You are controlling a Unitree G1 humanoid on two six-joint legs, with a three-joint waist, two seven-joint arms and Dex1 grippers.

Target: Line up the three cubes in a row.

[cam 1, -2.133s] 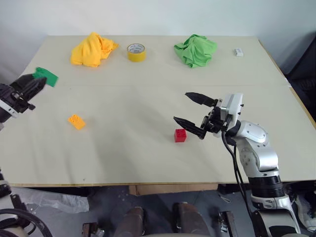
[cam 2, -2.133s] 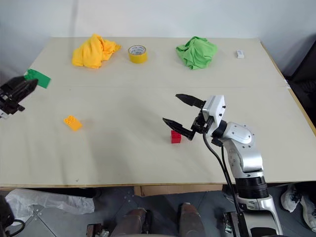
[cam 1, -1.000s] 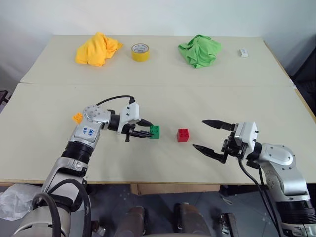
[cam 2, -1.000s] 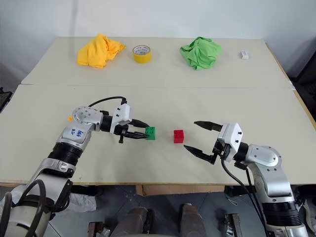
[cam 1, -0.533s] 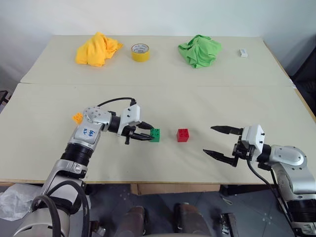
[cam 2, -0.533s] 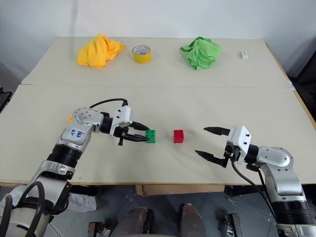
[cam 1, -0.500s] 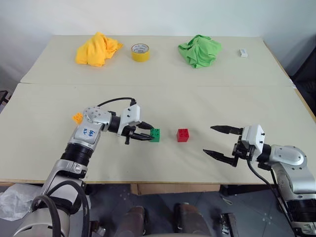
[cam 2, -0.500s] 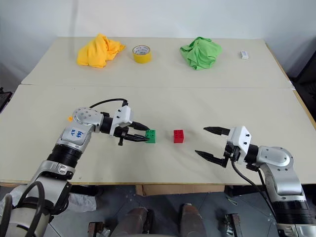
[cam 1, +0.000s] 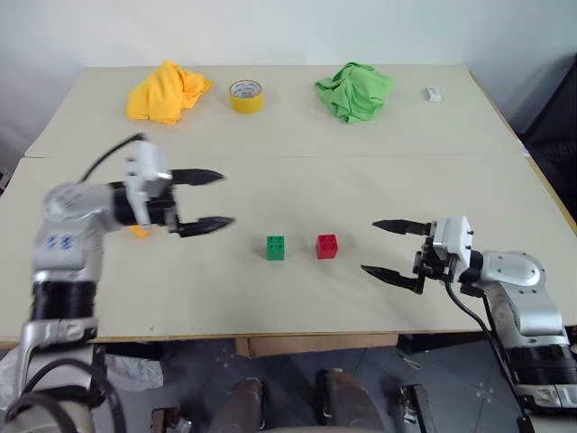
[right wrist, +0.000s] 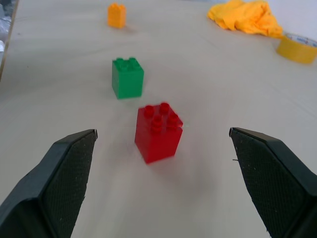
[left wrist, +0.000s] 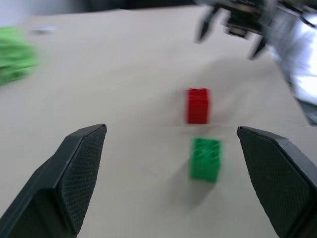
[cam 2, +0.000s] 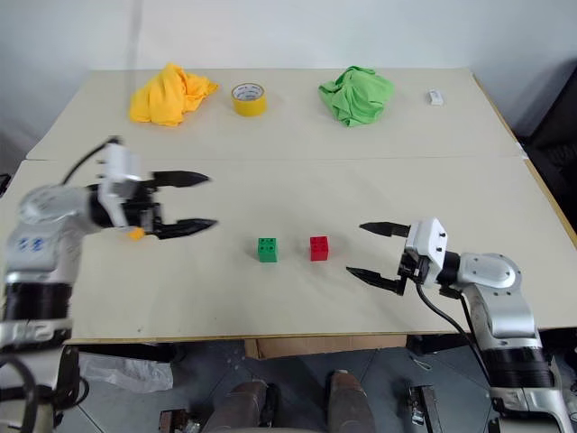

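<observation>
Left gripper [cam 1: 207, 200] has let go of green cube [cam 1: 276, 247], now spread and pulled back; green sits beside red cube [cam 1: 327, 245]. Right gripper [cam 1: 389, 249] spread, empty. Orange cube [right wrist: 116, 15] unplaced.

Bare table [cam 1: 297, 194] around green cube [cam 1: 276, 247] and red cube [cam 1: 327, 245], narrow gap between.

My arms are silver-grey with black joints and cables; each white-housed pincer, left pincer [cam 1: 205, 199] and right pincer [cam 1: 392, 248], carries two black textured fingers
</observation>
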